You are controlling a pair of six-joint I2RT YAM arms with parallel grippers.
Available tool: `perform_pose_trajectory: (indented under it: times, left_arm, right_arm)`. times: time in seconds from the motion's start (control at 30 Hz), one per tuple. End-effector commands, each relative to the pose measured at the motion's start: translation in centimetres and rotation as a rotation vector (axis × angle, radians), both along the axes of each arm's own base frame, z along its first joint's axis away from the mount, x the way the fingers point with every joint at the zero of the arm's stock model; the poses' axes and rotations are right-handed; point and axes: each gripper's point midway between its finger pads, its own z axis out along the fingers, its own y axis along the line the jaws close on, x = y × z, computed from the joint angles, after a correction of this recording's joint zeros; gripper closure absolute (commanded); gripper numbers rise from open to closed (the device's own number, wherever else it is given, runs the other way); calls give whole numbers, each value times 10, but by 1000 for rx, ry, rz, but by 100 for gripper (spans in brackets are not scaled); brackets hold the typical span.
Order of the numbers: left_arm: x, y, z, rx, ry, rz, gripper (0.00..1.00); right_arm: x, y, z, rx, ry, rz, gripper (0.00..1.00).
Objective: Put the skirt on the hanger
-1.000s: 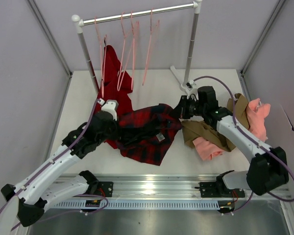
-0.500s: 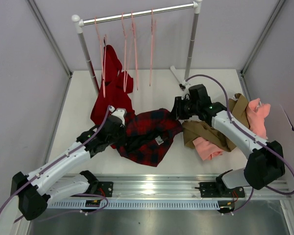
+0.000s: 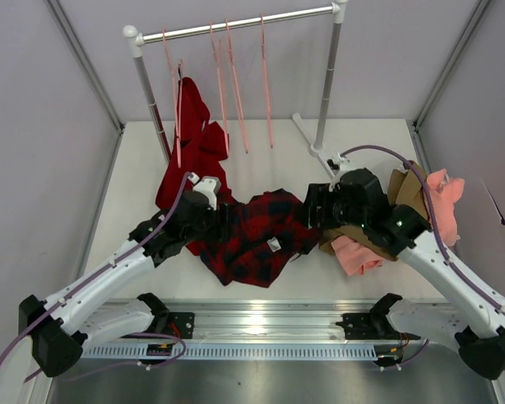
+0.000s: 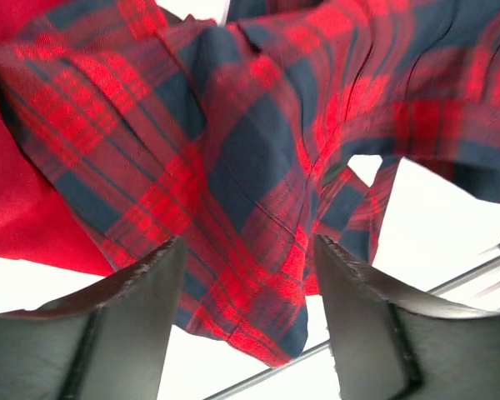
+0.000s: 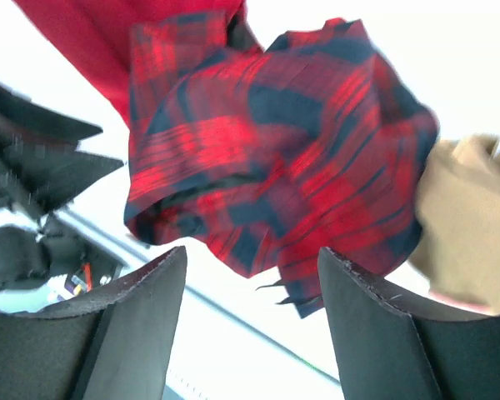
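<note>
We see the left pincer (image 4: 248,246) and the right pincer (image 5: 252,254), both spread wide and gripping nothing, flanking the plaid skirt (image 3: 257,231) heaped on the counter (image 3: 269,160); well behind it, a pink hanger (image 3: 268,84) dangles from the rail (image 3: 236,23).

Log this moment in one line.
plaid skirt: crumpled on table | left jaws: open, at skirt | right jaws: open, at skirt | pink hangers: on rail
</note>
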Motion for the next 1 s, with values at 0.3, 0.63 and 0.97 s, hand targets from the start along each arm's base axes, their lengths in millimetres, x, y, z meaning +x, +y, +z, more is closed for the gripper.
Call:
perform_pose_trajectory:
  times: [0.3, 0.63, 0.97]
  left_arm:
    - [4, 0, 95, -127, -180, -12, 19]
    - [46, 22, 235, -230, -517, 193, 1]
    - [105, -22, 322, -269, -597, 190, 6]
  right_arm:
    - [-34, -28, -48, -65, 137, -190, 29]
    - [-21, -27, -49, -74, 100, -205, 28]
    - [-13, -48, -46, -111, 54, -240, 27]
